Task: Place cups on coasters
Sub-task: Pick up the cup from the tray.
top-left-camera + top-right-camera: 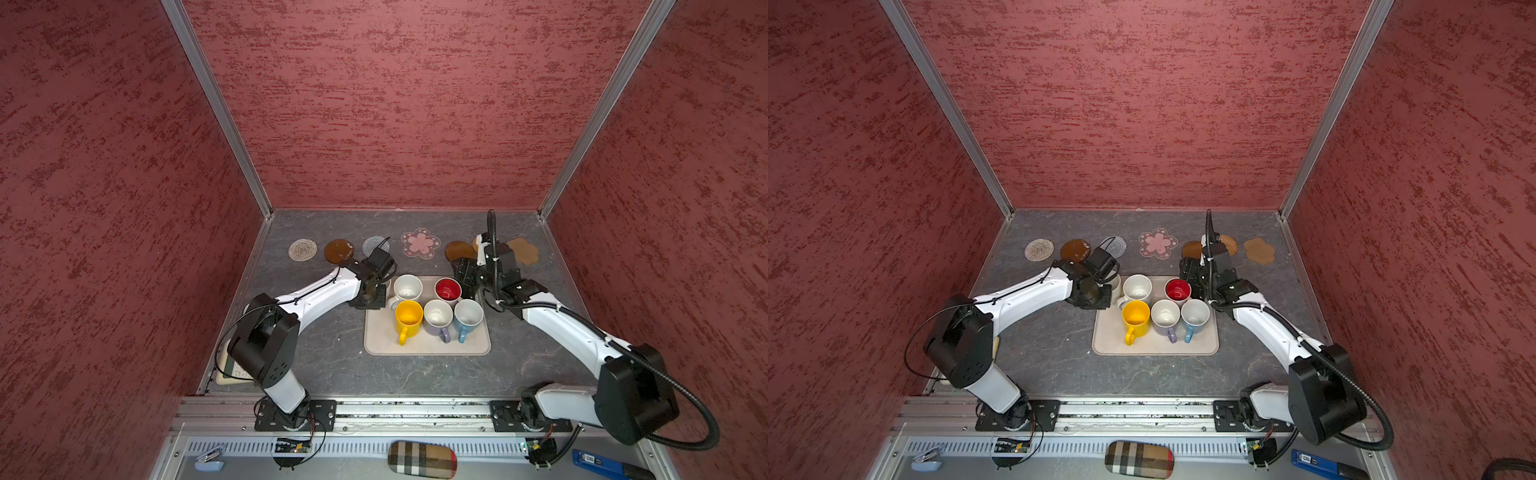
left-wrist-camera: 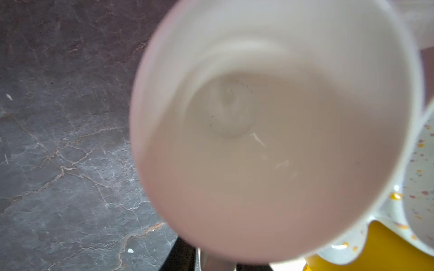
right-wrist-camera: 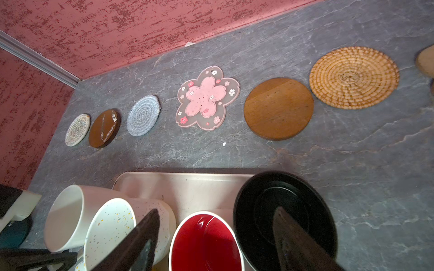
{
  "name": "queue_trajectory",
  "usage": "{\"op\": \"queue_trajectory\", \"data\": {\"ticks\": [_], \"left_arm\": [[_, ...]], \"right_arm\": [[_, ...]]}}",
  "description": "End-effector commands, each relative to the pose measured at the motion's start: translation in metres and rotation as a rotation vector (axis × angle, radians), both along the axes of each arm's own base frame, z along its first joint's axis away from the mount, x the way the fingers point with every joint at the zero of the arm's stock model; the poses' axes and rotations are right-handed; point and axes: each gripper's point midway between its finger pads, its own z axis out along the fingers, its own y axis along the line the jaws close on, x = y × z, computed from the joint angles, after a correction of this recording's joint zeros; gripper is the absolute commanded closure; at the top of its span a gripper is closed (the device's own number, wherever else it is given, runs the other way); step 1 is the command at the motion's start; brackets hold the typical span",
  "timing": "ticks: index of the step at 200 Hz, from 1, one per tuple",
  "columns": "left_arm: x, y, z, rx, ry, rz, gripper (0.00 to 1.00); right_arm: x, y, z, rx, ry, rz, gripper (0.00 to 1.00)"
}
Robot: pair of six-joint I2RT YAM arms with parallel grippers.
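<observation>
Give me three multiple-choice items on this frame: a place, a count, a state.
1. The pink flower-shaped coaster lies: A under a mug; B between the grey woven round coaster and a brown wooden disc coaster; C at the row's end.
2. Coasters bearing a cup: A none; B two; C four.
3. The yellow ceramic mug is: A upside down; B on its side; C upright on the beige rectangular tray.
Key: B, its neighbours in the row; A, all seven lie bare; C, its opening faces up.

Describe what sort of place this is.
Probably a robot test cell, not a home: red wall panels in aluminium framing enclose a slate-look tabletop, the left arm and right arm bolt to a front rail, mugs sit on a tray near a coaster row.
</observation>
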Motion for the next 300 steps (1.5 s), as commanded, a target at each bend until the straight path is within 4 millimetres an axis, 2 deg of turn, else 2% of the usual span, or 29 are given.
{"op": "queue_trajectory", "data": {"ticks": [1, 70, 102, 152, 184, 225, 244, 300], "left_arm": [[0.008, -0.006, 0.003, -0.031, -0.012, -0.012, 0.75], [0.007, -0.011, -0.005, -0.056, 0.020, -0.029, 0.90], [0.008, -0.012, -0.001, -0.068, 0.016, -0.030, 0.99], [0.016, -0.014, 0.026, -0.084, -0.040, -0.035, 1.00], [0.024, -0.011, 0.058, -0.102, -0.101, -0.038, 1.00], [0.034, 0.008, 0.100, -0.138, -0.174, -0.010, 1.00], [0.039, 0.019, 0.113, -0.151, -0.194, 0.014, 1.00], [0.054, 0.055, 0.114, -0.199, -0.187, 0.111, 1.00]], "right_arm": [[0.004, 0.006, 0.006, 0.003, -0.030, 0.017, 0.23], [0.004, 0.009, 0.004, 0.007, -0.025, 0.037, 0.22], [0.001, 0.015, 0.004, 0.017, -0.030, 0.074, 0.14], [-0.004, 0.021, 0.012, 0.045, -0.051, 0.117, 0.01], [-0.007, 0.022, 0.018, 0.061, -0.068, 0.124, 0.01], [-0.014, 0.015, 0.028, 0.050, -0.087, 0.104, 0.01], [-0.017, 0.011, 0.032, 0.038, -0.092, 0.096, 0.01], [-0.025, 0.009, 0.036, 0.058, -0.101, 0.090, 0.01]]}}
